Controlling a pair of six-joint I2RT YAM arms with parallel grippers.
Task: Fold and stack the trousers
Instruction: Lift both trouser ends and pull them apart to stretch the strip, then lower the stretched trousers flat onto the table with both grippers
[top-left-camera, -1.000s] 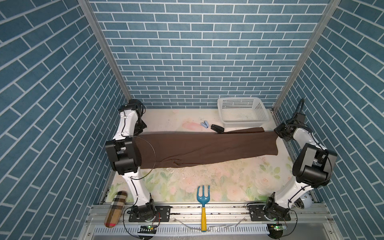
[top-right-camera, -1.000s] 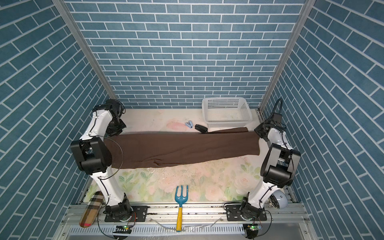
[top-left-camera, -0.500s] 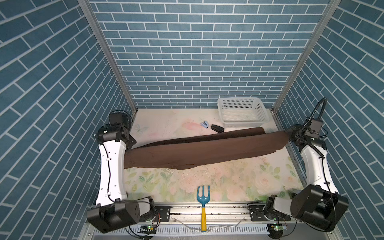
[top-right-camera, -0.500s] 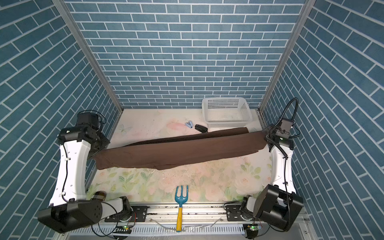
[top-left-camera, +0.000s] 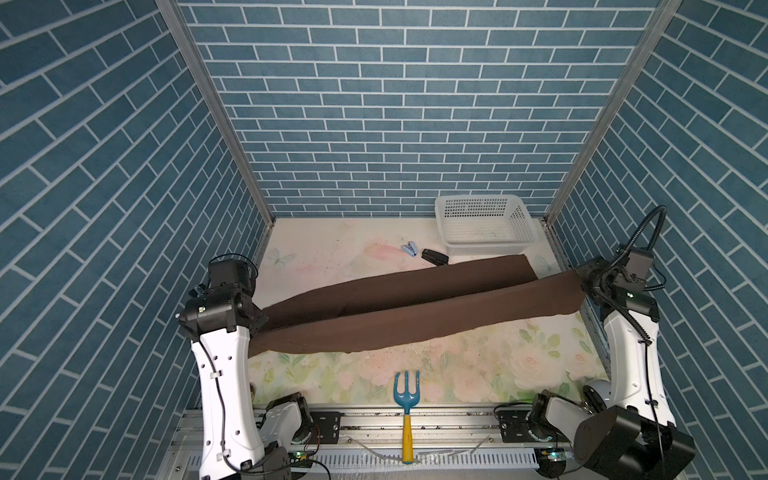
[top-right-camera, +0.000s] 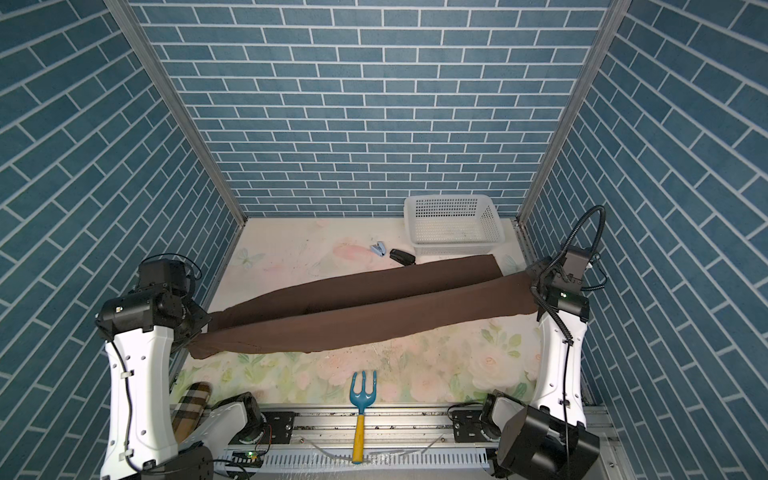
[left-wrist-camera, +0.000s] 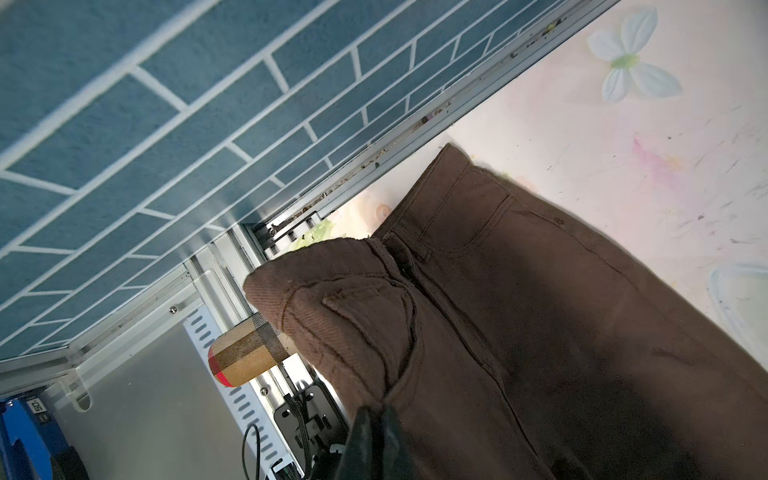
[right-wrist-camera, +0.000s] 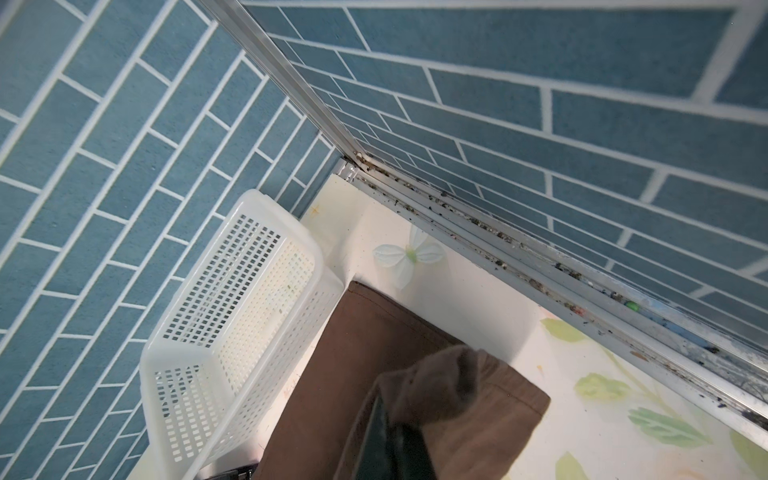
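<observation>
Step in hand: lengthwise fold. Trousers (top-left-camera: 415, 316) stretched across mid-table (top-left-camera: 332, 249), near leg raised, far leg flat just beside the white basket (top-left-camera: 486, 249).
Left gripper (left-wrist-camera: 372, 432): clamped tight on the waistband end.
Right gripper (right-wrist-camera: 395, 436): clamped tight on the hem end.
Next move, judged: raised leg carried over the far one, both ends level, edges matched before release.
Count: one pair of trousers, one basket, one blue hand fork (top-left-camera: 406, 395), two staplers (top-left-camera: 434, 257), one plaid pouch (top-right-camera: 191, 405).

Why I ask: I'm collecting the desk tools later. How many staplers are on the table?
2. A light blue stapler lies left of the white basket; a black stapler lies beside it, at the far edge of the trousers. The trousers may hide more.
</observation>
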